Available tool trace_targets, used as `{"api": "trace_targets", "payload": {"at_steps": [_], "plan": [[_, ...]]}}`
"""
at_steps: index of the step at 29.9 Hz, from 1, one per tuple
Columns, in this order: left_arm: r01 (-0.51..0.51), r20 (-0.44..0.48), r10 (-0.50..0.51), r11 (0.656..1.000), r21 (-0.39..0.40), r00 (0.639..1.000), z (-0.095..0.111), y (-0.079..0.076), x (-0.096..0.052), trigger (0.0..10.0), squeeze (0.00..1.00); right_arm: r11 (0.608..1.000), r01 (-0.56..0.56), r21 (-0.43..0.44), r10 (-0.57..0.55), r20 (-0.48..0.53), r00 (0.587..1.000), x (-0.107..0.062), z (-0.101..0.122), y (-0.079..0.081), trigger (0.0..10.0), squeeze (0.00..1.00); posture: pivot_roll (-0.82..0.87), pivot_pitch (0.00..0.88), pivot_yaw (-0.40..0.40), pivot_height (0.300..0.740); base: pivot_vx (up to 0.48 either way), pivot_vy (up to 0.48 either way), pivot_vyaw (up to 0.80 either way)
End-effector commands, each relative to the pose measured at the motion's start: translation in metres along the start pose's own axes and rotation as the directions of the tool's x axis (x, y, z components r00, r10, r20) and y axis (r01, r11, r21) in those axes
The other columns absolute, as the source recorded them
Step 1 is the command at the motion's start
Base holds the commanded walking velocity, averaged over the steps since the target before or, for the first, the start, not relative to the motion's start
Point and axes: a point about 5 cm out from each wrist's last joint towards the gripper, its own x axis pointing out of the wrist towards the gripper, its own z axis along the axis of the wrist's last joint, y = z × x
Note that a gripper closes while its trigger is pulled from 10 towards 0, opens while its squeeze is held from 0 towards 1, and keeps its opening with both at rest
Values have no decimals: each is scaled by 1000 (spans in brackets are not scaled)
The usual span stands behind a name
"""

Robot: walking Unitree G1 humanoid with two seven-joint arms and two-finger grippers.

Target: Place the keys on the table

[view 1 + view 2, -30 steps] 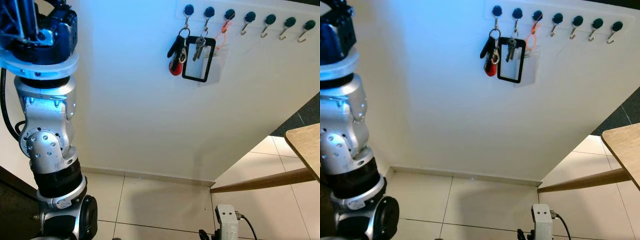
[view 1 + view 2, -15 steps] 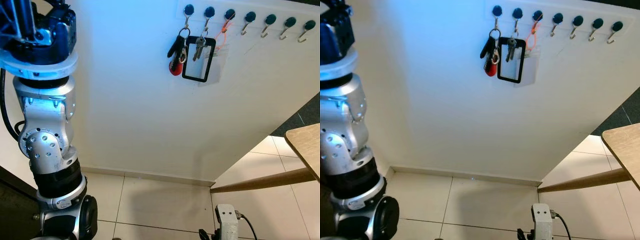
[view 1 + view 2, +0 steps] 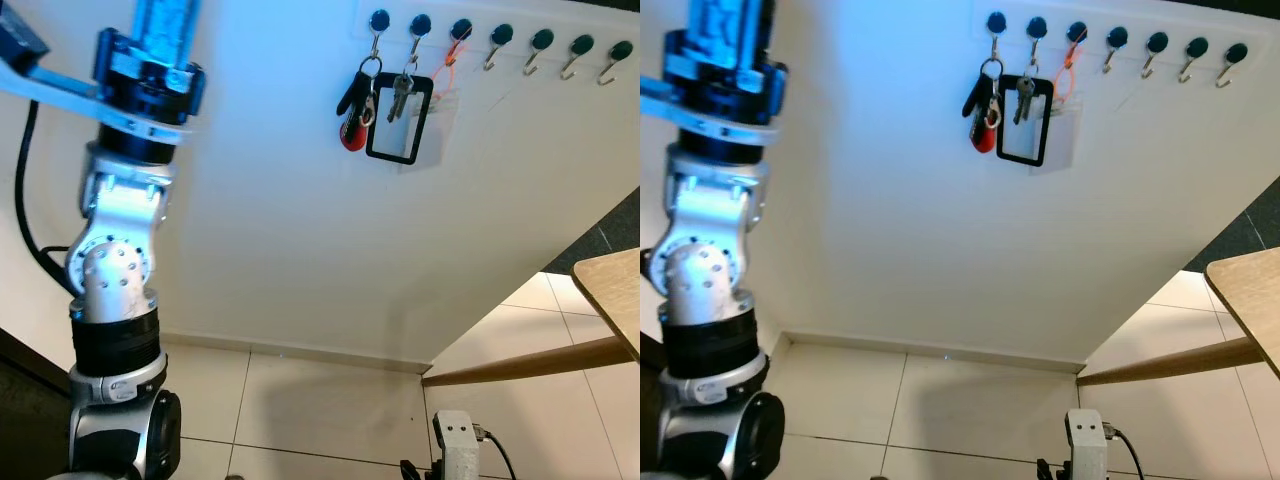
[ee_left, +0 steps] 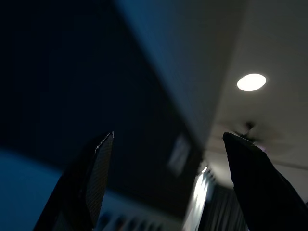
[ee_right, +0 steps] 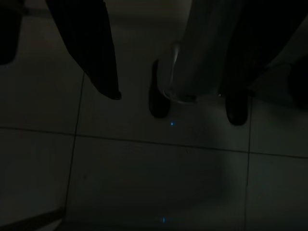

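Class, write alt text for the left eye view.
Keys hang from a row of hooks on a white wall, beside a black card holder. The robot's left arm is raised at the left; a wooden table edges in at right.

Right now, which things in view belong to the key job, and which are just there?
Job: keys on a wall hook; red fob bunch beside them; wooden table; raised left arm.
Just there: black frame tag; orange cord; bare hooks.

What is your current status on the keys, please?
Left gripper open, raised, off the keys. Right gripper open, idle over floor tiles. Keys hang on wall hook; table at right. Nothing blocking.
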Motion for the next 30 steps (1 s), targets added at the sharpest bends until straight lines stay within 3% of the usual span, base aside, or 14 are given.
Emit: {"api": "trace_targets", "payload": {"at_steps": [1, 5, 7, 8, 10, 14, 15, 16, 22, 25, 27, 28, 29, 30], "plan": [[-25, -67, 27, 999, 29, 997, -5, 5, -1, 10000, 0, 1000, 14, 12, -13, -29, 999, -3, -10, -2, 10000, 0, 18, 141, -41, 740, 0, 0, 0], [-57, -142, 65, 996, 61, 988, -14, 13, -3, 10000, 0, 1000, 9, 11, -9, -33, 999, -3, -11, -1, 10000, 0, 22, 128, -43, 740, 0, 0, 0], [-48, -282, 72, 995, 90, 957, -23, 0, -63, 10000, 0, 1000, 7, 9, -7, -40, 999, -4, -14, 0, 10000, 0, 27, 112, -47, 740, 0, 0, 0], [-48, -282, 72, 995, 90, 957, -23, 0, -63, 10000, 0, 1000, 7, 9, -7, -40, 999, -4, -14, 0, 10000, 0, 27, 112, -47, 740, 0, 0, 0], [-58, -446, 105, 991, 118, 889, -43, -8, -110, 10000, 0, 1000, 5, 6, -5, -48, 999, -5, -16, 0, 10000, 0, 28, 108, -45, 740, 0, 0, 0], [-78, -549, 152, 985, 156, 822, -61, -4, -137, 10000, 0, 1000, 6, 6, -5, -51, 999, -5, -17, 1, 10000, 0, 25, 104, -44, 740, 0, 0, 0], [-84, -624, 182, 979, 184, 760, -74, -3, -157, 10000, 0, 1000, 5, 5, -5, -52, 999, -5, -18, 1, 10000, 0, 24, 100, -46, 740, 0, 0, 0], [-101, -717, 222, 973, 208, 661, -94, -3, -192, 10000, 0, 1000, 5, 4, -5, -55, 998, -5, -19, 0, 10000, 0, 24, 99, -48, 740, 0, 0, 0], [-159, -747, 324, 945, 286, 581, -106, 3, -223, 10000, 0, 1000, 2, -2, -2, -58, 998, -6, -19, 0, 10000, 0, 26, 95, -52, 740, 0, 0, 0], [-230, -746, 474, 880, 415, 468, -116, 9, -254, 10000, 0, 1000, -4, -9, 4, -60, 998, -5, -19, 1, 10000, 0, 29, 94, -52, 740, 0, 0, 0], [-244, -746, 494, 869, 430, 446, -118, 9, -260, 10000, 0, 1000, -6, -11, 5, -60, 998, -5, -19, 1, 10000, 0, 29, 94, -52, 740, 0, 0, 0], [-250, -737, 531, 847, 469, 418, -121, 12, -269, 10000, 0, 1000, -7, -11, 6, -59, 998, -5, -18, 2, 10000, 0, 28, 96, -50, 740, 0, 0, 0], [-261, -709, 610, 792, 552, 353, -124, 17, -283, 10000, 0, 1000, -8, -11, 7, -58, 998, -5, -18, 2, 10000, 0, 28, 99, -47, 740, 0, 0, 0], [-261, -709, 610, 792, 552, 353, -124, 17, -283, 10000, 0, 1000, -8, -11, 7, -58, 998, -5, -18, 2, 10000, 0, 28, 99, -47, 740, 0, 0, 0]]}}
